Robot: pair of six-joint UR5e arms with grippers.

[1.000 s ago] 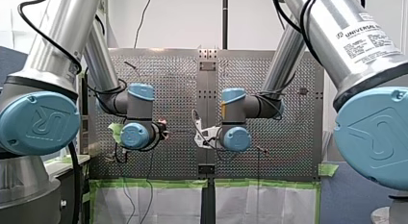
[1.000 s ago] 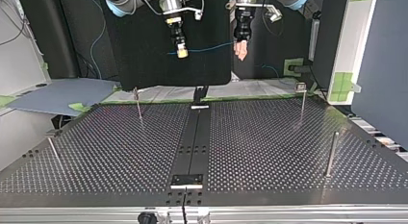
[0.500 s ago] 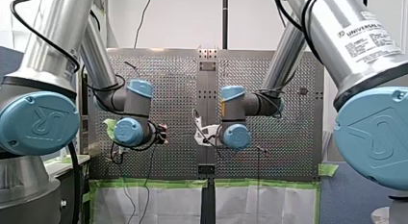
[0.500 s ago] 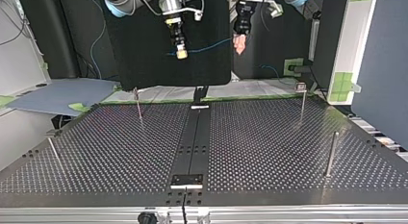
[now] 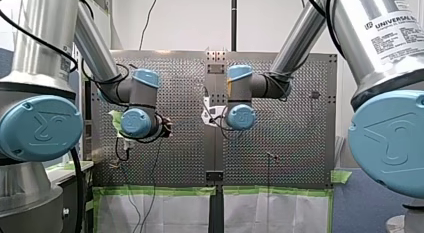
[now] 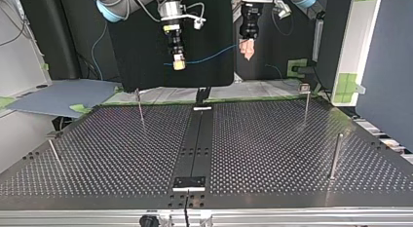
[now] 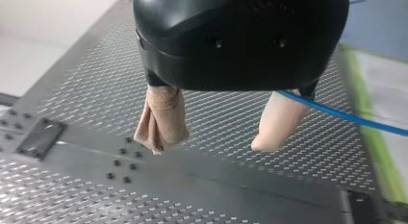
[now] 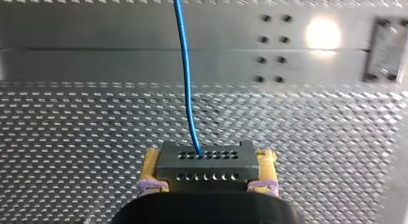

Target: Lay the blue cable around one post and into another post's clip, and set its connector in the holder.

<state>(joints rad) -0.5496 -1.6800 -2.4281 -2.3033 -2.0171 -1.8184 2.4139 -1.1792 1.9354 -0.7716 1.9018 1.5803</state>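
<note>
- Judging by its slack curve between the grippers, the blue cable (image 6: 209, 55) is light, thin and limp; it will likely slip through a loose hold and kink if bent hard.
- Best hold seems the connector (image 8: 207, 166), its one rigid part: a dark flat block with two rows of small holes, the cable leaving its face.
- My right gripper (image 8: 208, 159) clamps that block between yellow pads (image 8: 151, 167), well above the table (image 6: 272, 149).
- My left gripper (image 7: 211, 143) has its beige fingers (image 7: 162, 116) spread apart; the cable runs just beside one, not pinched.
- The cable hangs in the air between the two grippers, well apart from the posts (image 6: 306, 103).
</note>
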